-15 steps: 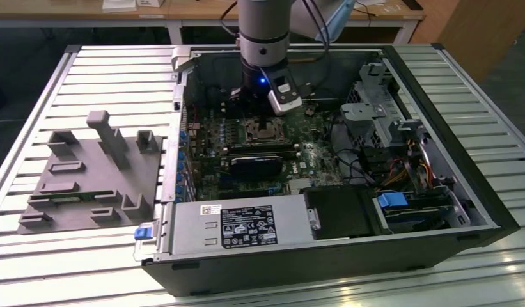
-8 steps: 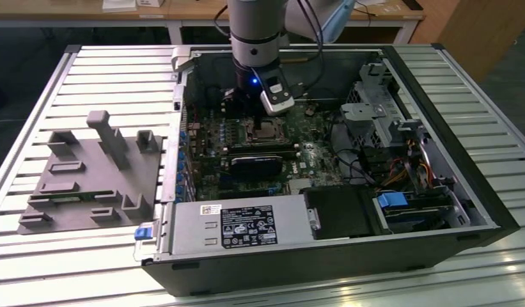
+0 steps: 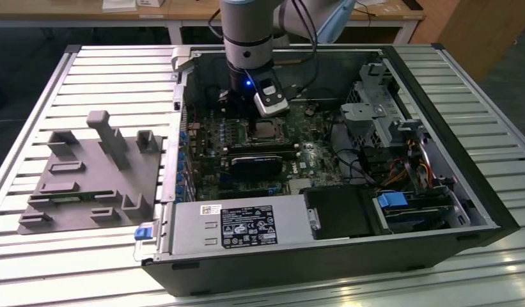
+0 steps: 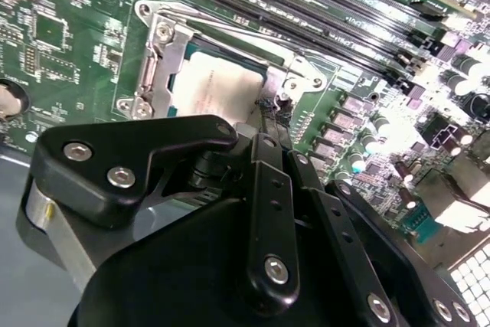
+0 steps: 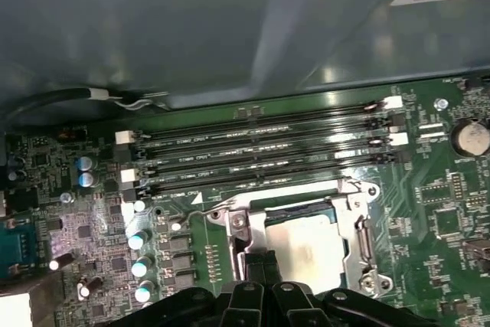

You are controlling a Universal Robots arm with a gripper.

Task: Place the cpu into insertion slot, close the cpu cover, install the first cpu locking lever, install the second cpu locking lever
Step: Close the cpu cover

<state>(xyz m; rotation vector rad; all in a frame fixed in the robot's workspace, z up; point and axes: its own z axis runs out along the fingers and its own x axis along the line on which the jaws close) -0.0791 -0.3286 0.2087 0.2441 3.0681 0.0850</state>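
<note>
Claw (image 5: 260,267): pinched closed at cpu cover (image 5: 355,206) edge | cpu (image 5: 306,246) seated | memory slots (image 5: 260,143) just beside

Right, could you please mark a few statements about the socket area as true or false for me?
1. The cpu sits in the insertion slot. True.
2. The cpu cover stands raised, clear of the cpu. False: it lies flat, framing the cpu.
3. The gripper hovers outside the computer case. False: it is inside the case, at the insertion slot's edge.
4. The long memory slots are empty. True.
</note>
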